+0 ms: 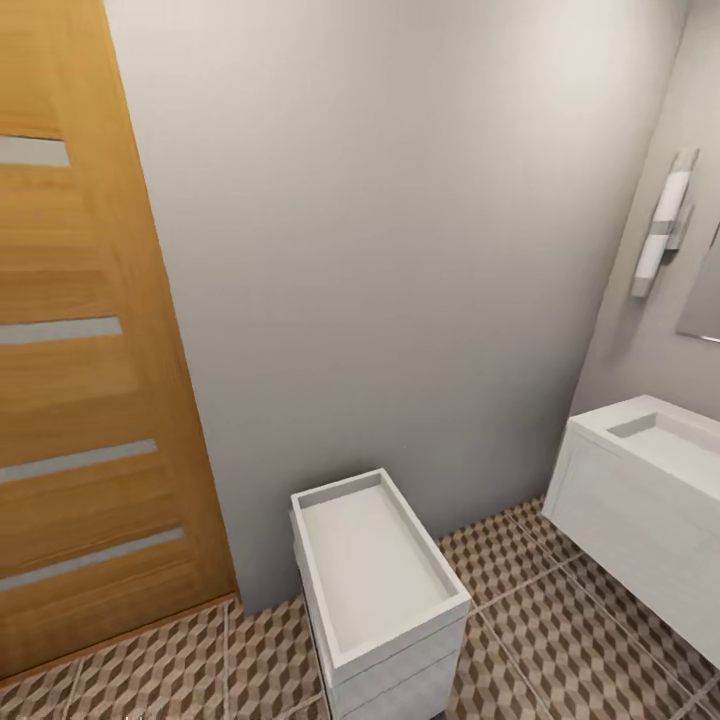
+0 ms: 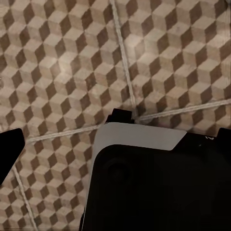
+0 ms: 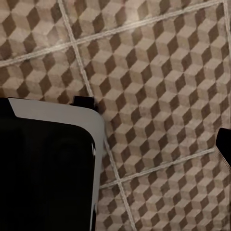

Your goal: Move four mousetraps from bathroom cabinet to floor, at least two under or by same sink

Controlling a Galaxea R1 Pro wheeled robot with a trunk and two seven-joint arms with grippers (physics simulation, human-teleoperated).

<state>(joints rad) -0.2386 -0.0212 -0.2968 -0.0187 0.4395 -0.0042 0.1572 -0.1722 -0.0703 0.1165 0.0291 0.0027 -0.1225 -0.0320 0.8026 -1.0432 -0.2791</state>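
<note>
The low white cabinet stands against the grey wall just ahead, its recessed top tray bare and its drawer fronts flush. The mousetraps are out of view. To the right hangs the white bathroom sink on its vanity. The cube-patterned bathroom floor runs between them and spreads across both wrist views. My left gripper points down at the tiles, with dark fingertips far apart at the frame's edges and nothing between them. One dark fingertip of my right gripper shows over the tiles.
An orange-brown wooden door with grey slots stands left of the cabinet. A wall lamp and a mirror edge hang above the sink. My own white and black base sits below both wrists.
</note>
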